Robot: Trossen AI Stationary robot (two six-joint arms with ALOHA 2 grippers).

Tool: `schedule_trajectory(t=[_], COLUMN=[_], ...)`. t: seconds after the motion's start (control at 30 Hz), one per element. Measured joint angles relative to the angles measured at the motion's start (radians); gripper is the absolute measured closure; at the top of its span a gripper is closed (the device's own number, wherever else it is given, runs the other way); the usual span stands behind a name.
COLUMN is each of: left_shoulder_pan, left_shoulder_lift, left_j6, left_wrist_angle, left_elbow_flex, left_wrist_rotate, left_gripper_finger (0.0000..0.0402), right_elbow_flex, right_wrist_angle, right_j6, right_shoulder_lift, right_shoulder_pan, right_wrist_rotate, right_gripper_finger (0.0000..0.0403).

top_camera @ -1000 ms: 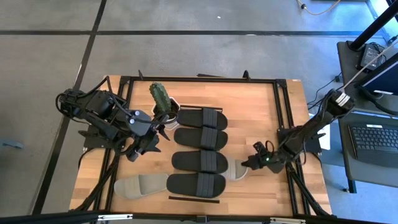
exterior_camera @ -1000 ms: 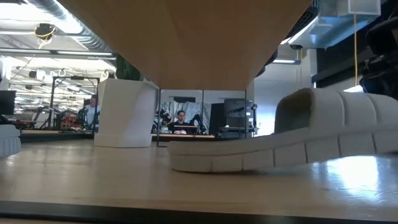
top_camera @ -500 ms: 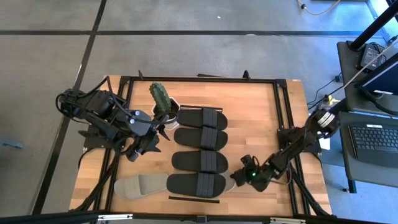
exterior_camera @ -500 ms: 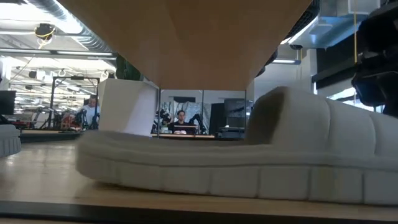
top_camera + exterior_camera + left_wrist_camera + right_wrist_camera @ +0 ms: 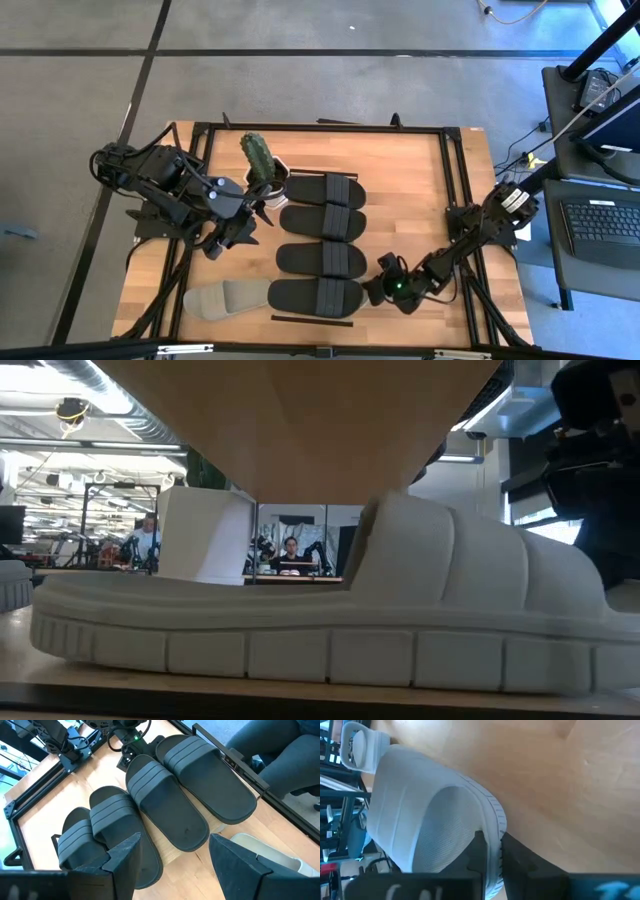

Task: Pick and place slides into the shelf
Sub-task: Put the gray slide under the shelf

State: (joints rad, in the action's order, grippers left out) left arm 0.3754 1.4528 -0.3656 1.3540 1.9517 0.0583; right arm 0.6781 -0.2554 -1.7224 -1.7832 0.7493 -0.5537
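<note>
Four black slides [image 5: 320, 240] lie in a row on the shelf, a light-wood panel seen from below in the low view [image 5: 300, 420], with a thin black bar [image 5: 312, 320] at its near end. One grey-beige slide [image 5: 225, 298] lies at the near left, its right end hidden under the row. My right gripper [image 5: 374, 290] is shut on the other grey-beige slide [image 5: 300, 630], which lies under the panel and is hidden in the high view. My left gripper [image 5: 245, 228] hangs open above the table, left of the black slides [image 5: 165, 805]. My right gripper pinches the sole's rim [image 5: 494, 827] between its two fingers, at the end next to the strap [image 5: 450, 560]. One finger [image 5: 479, 852] is on the footbed side, the other on the underside. The fingers slant down from the table's right. The slide rests sole-down on the table.
A cactus in a white pot [image 5: 262, 160] stands at the far left of the row, close to my left gripper. Black frame rails [image 5: 460, 200] run along the table's edges. Bare wood lies right of the row [image 5: 410, 190].
My right gripper has moved toward the table's left and near edges and sunk a little, taking the grey-beige slide with it. The slide, earlier tipped up at the held end, has slid in under the panel and now lies nearly flat.
</note>
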Motion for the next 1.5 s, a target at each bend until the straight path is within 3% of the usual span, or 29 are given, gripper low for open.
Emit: schedule_trajectory(t=[0.27, 1.33, 1.5], left_shoulder_pan=[0.0, 0.0, 0.001], left_shoulder_lift=[0.0, 0.0, 0.0], left_j6=[0.0, -0.015, -0.017], left_wrist_angle=[0.0, 0.004, -0.04], left_elbow_flex=[0.0, 0.0, 0.0], left_wrist_rotate=[-0.001, -0.002, -0.081], left_gripper_finger=[0.018, 0.018, 0.018], right_elbow_flex=[-0.001, -0.004, -0.004], right_wrist_angle=[0.0, -0.025, -0.027], right_j6=[0.027, 0.189, 0.191], right_shoulder_lift=[-0.001, -0.002, -0.002], right_shoulder_pan=[-0.002, -0.021, -0.022], right_wrist_rotate=[0.002, 0.073, 0.078], right_gripper_finger=[0.034, 0.0335, 0.0335])
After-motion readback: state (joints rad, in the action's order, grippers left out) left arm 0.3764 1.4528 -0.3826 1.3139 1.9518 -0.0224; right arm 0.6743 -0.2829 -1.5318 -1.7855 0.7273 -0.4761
